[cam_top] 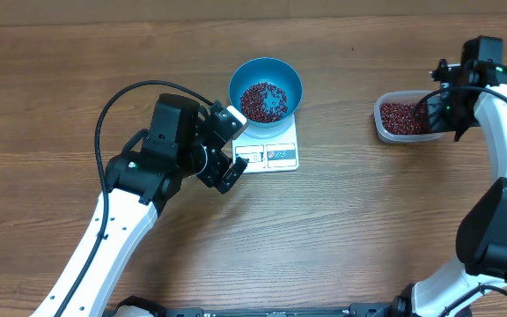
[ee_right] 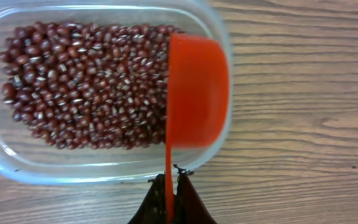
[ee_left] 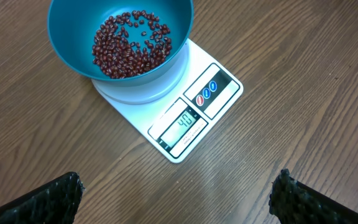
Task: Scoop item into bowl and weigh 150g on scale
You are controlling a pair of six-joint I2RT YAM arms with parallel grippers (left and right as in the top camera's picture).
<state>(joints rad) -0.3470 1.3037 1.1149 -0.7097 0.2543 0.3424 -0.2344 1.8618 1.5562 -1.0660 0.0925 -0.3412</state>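
**Table** [cam_top: 368, 220]: bare wood runs unbroken between the scale and the tub, along the whole near edge, and left of the left arm.

**Left gripper** [cam_top: 232, 147]: jaws spread fully wide, nothing between them. It sits just off the scale's left near corner. In the left wrist view both fingertips [ee_left: 55, 199] stand apart from the scale, with clear wood between.

**Right gripper** [ee_right: 173, 199]: jaws fully closed on the thin handle of the scoop, over the right end of the tub, close to the table's right edge.

**Scale** [ee_left: 191, 118]: flat, white, mid-table. Its display strip along the near edge is uncovered and lit; the digits are too small to read reliably.

**Bowl** [ee_left: 67, 37]: blue, upright on the scale's platform, covering it up to the display strip.

**Tub** [ee_right: 17, 162]: clear, rectangular with rounded corners, well apart from the scale on the right.

**Scoop** [ee_right: 197, 93]: orange-red, turned on its side over the tub's right end, its cup overlapping the right rim. Whether it holds anything cannot be told.

**Beans**: one loose pile lies in the bowl's bottom [ee_left: 129, 43]; a larger layer fills the tub left of the scoop [ee_right: 86, 87].
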